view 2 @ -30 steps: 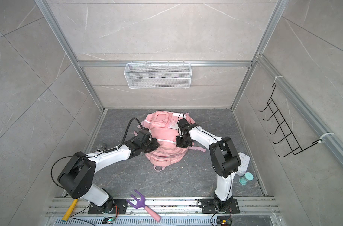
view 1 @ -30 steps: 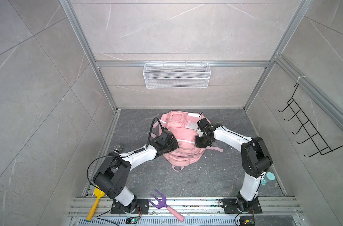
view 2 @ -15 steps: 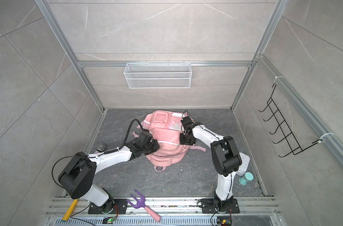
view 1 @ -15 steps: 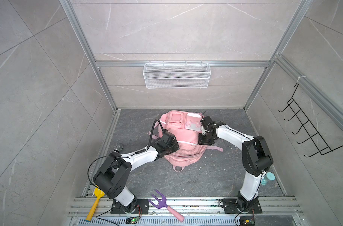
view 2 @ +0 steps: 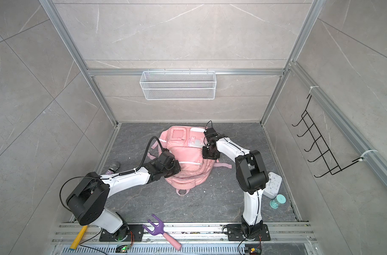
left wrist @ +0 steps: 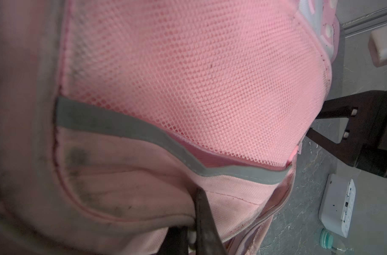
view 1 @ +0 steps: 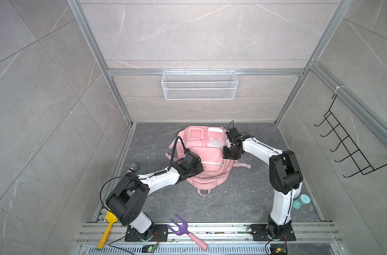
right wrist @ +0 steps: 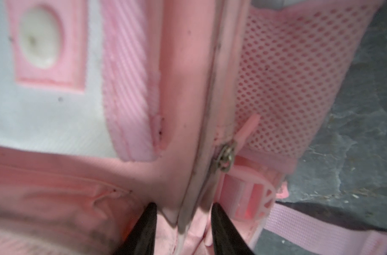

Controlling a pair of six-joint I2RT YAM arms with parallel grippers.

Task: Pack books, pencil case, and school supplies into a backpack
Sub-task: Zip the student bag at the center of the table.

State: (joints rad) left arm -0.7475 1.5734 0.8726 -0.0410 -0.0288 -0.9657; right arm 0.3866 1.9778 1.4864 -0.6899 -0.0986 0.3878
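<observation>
Nearest the rail lie one purple fork (view 1: 187, 233) and one yellow spade (view 1: 108, 225). Beyond them two arms reach in to one pink backpack (view 1: 210, 154), which lies flat mid-floor with its top loop toward the robot.

The left gripper (view 1: 197, 170) is closed tight on a fold of the backpack's fabric at its left side, where it was a second ago. The right gripper (right wrist: 183, 212) has changed. It was shut and sat a little nearer the robot, and now it is at the bag's right edge with its jaws narrowly parted, straddling the zip seam and gripping nothing. One metal zip pull (right wrist: 224, 156) sits just ahead of the tips.

Off to the sides are one microphone (view 1: 133, 166), one white device (view 2: 273, 184) and one teal-capped jar (view 2: 276, 202). On the far wall hangs one wire basket (view 1: 199, 85).
</observation>
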